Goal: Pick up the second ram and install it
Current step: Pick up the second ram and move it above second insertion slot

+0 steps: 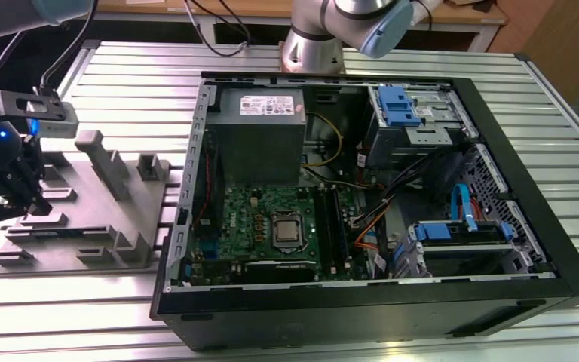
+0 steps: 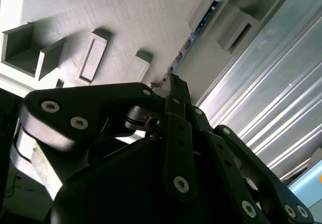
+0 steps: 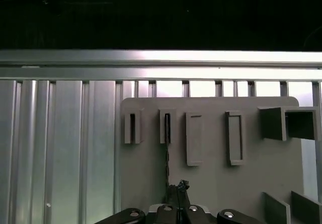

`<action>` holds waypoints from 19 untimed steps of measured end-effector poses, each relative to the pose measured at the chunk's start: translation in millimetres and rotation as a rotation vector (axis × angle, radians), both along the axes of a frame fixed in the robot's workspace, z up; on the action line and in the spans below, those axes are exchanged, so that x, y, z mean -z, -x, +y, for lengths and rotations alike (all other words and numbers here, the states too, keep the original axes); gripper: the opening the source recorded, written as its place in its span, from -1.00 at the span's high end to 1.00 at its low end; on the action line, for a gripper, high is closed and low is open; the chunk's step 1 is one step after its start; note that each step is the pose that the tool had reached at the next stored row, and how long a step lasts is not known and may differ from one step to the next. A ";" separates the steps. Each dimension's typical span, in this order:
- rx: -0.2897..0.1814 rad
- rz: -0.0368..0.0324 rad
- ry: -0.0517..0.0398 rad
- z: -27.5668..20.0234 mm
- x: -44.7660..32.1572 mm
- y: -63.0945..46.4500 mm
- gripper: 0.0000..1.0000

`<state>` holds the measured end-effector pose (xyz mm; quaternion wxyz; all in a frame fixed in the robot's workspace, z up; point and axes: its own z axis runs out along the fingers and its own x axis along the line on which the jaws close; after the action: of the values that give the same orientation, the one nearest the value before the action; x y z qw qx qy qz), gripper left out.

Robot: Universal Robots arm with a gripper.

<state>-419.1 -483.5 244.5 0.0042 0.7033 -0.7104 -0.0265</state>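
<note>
The second ram (image 3: 167,153) stands on its thin edge on the grey moulded tray (image 3: 211,183), its far end sitting in a narrow slot holder. In the second wrist view it shows as a thin strip (image 2: 193,35) running from the fingertips to that holder. My gripper (image 3: 178,188) is at the ram's near end, its black fingers (image 2: 173,90) pressed together on the stick. In the exterior view the gripper (image 1: 13,200) hangs low over the tray (image 1: 99,226) at the exterior view's left, well apart from the open computer case (image 1: 491,128).
The motherboard (image 1: 259,219) lies in the case floor with long black memory sockets (image 1: 332,226) beside the processor. A power supply (image 1: 259,121), drive cages and cables fill the case's other parts. The tray carries upright posts (image 1: 103,162). Ribbed aluminium table (image 3: 60,148) surrounds everything.
</note>
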 end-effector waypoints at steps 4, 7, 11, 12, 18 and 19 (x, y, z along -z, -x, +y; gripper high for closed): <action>-0.022 -0.0017 -0.0039 -1.8 3.0 0.3 0.86; -0.036 -0.0024 -0.0056 -4.2 5.3 0.9 0.86; -0.045 -0.0022 -0.0056 -6.5 9.1 1.1 0.86; -0.047 -0.0022 -0.0056 -7.0 10.3 1.1 0.86; -0.050 -0.0024 -0.0077 -8.2 14.7 1.4 0.86; -0.051 -0.0026 -0.0087 -8.3 15.0 2.0 0.86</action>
<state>-421.2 -491.8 229.5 0.0008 0.7211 -0.6922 -0.0285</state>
